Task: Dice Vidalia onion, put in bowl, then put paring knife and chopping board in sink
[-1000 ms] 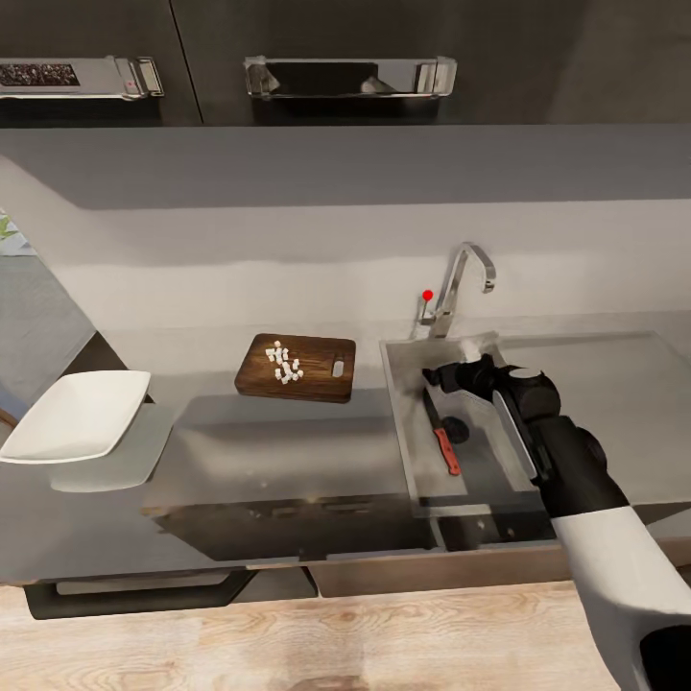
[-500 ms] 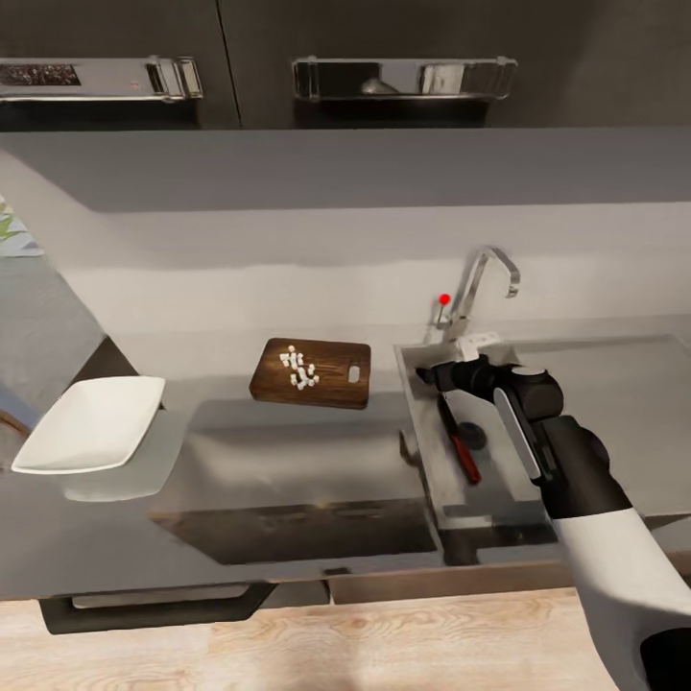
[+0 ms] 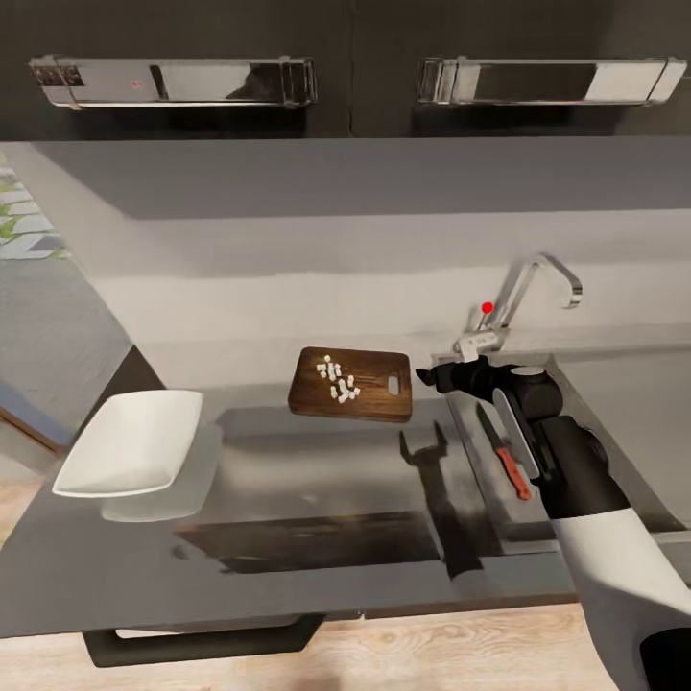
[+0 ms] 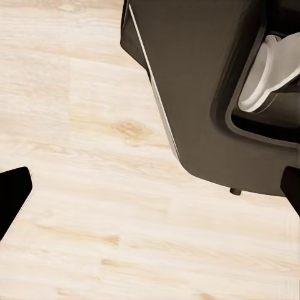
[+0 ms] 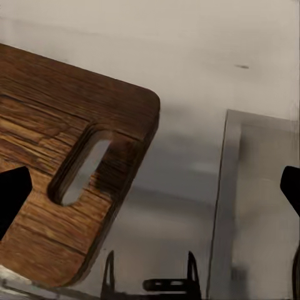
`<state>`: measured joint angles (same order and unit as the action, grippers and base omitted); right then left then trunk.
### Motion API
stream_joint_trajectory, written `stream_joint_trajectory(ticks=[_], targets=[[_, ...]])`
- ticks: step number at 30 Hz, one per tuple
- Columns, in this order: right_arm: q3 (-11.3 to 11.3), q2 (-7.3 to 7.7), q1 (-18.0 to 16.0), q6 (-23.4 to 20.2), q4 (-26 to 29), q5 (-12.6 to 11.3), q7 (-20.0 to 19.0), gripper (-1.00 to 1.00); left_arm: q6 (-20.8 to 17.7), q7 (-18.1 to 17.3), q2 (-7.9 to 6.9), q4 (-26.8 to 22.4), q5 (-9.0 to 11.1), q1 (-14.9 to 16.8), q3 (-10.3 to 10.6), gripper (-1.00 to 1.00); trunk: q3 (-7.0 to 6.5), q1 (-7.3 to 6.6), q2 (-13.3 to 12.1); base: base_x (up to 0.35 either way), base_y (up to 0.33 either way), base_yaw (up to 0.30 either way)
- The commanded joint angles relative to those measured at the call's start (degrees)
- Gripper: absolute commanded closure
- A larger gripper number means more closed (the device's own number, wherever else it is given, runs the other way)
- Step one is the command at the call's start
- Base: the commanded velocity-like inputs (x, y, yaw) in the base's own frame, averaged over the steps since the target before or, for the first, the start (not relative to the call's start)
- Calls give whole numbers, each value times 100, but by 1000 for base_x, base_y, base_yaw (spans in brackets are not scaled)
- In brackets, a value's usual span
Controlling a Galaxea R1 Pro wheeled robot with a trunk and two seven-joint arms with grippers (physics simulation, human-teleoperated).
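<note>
Since a second ago I've swung the right gripper (image 3: 429, 375), jaws spread and empty, from the sink (image 3: 576, 422), where the knife (image 3: 506, 454) lies, to the board (image 3: 351, 384) bearing diced onion (image 3: 340, 380), next for the bowl (image 3: 131, 442).

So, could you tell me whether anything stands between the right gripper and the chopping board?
Nothing visible does. The right gripper hangs open just beside the chopping board, on its handle-slot end, with bare countertop between them.
</note>
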<state>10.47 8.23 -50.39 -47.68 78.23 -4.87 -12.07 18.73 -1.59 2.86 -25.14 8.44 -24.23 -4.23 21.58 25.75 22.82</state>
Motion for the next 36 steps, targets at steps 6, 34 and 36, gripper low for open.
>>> stream_joint_trajectory(ticks=[6,34,36], targets=[[8,5,-6,-31,-17,-49,27,-100,-1,-17,4,-8,26,-2,-17,-100,9,4,10,1,218,0],[-546,-30,-6,293,-557,-52,599,-100,-1,-17,7,0,26,-2,-17,-100,147,4,10,10,9,63],[-546,-115,-6,412,-638,-56,698,-100,-1,-17,6,0,26,-2,-17,-100,147,4,10,0,0,0]])
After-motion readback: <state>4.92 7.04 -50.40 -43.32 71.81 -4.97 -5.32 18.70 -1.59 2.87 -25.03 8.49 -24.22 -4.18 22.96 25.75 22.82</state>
